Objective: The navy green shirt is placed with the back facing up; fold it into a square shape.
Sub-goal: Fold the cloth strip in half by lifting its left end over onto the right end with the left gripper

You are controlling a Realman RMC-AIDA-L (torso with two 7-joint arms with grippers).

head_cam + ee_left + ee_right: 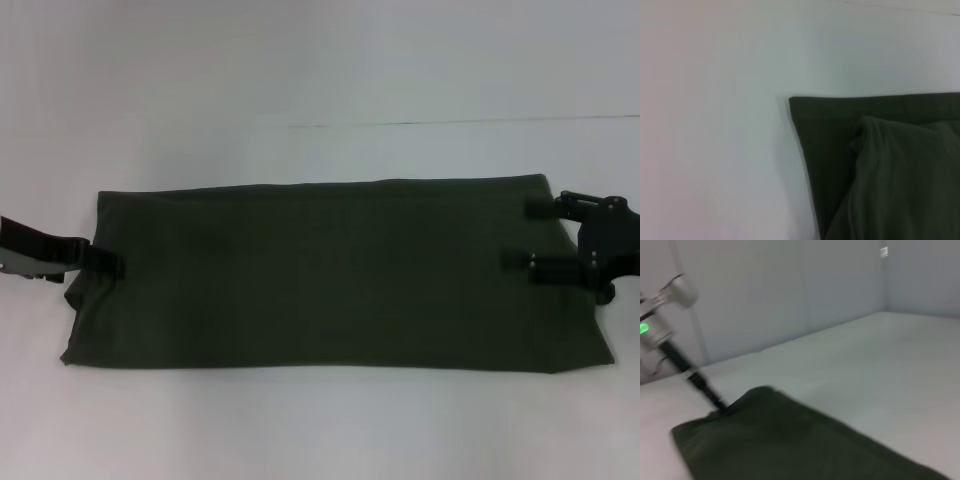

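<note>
We see the large dark olive-green soft cotton shirt (320,275) lying flat on the pale white table (320,70) as a long horizontal band, its plain side up, running nearly the full width of the head view. At the band's left end our left gripper (103,260) reaches in from the side — a single dark finger (100,260) lies across the cloth's short edge, touching it. From the head view only that one finger shows, so we cannot tell whether it is pinching the fabric or merely resting on it. The left wrist view offers no fingers at all, only a squared corner of the shirt with a rumpled upper layer sitting on a flatter lower one. At the band's right end our right gripper (527,235) comes in from the opposite side with its two black fingers (525,262) spread well apart, one near the far corner and one nearer the middle of the short edge; both tips overlie the cloth, and nothing is clamped between them. The right wrist view looks along the shirt toward the other arm — there the left gripper's thin dark finger meets a raised bump of fabric at the far end of the band.
</note>
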